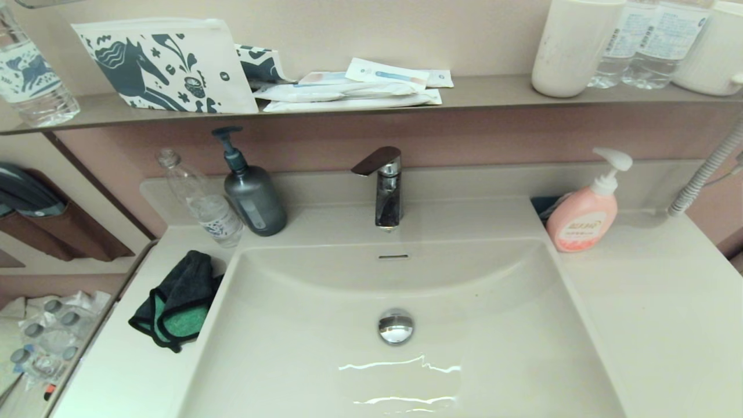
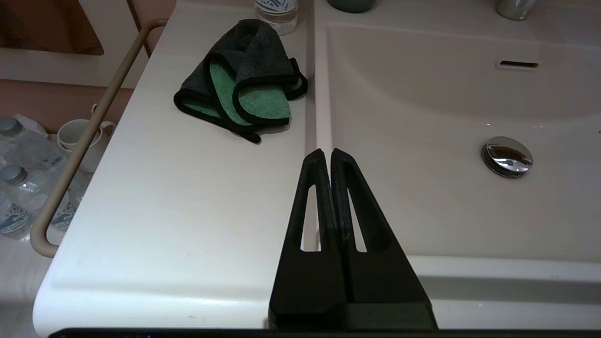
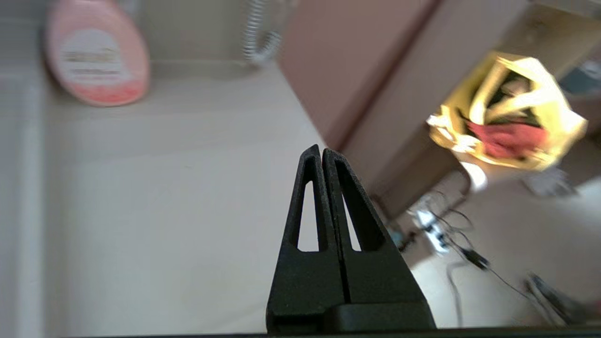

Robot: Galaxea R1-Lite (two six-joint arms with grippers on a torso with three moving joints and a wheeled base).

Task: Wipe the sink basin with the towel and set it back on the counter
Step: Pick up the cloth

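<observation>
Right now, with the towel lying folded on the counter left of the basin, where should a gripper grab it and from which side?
Probably from straight above, closing on the raised dark hump of the towel at its back half, where the folds bunch highest. The green flaps in front lie flat on the counter and give little to pinch. The bottle behind and the sink basin rim beside crowd level approaches.

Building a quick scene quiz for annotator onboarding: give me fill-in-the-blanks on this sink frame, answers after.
1. The towel lies on the counter to the robot's ____ of the sink basin.
2. The towel's inner face is ____.
3. The pink soap bottle stands on the robot's ____ side of the faucet.
4. Both the left tool and right tool are ____.

Answers: left; green; right; shut
</observation>
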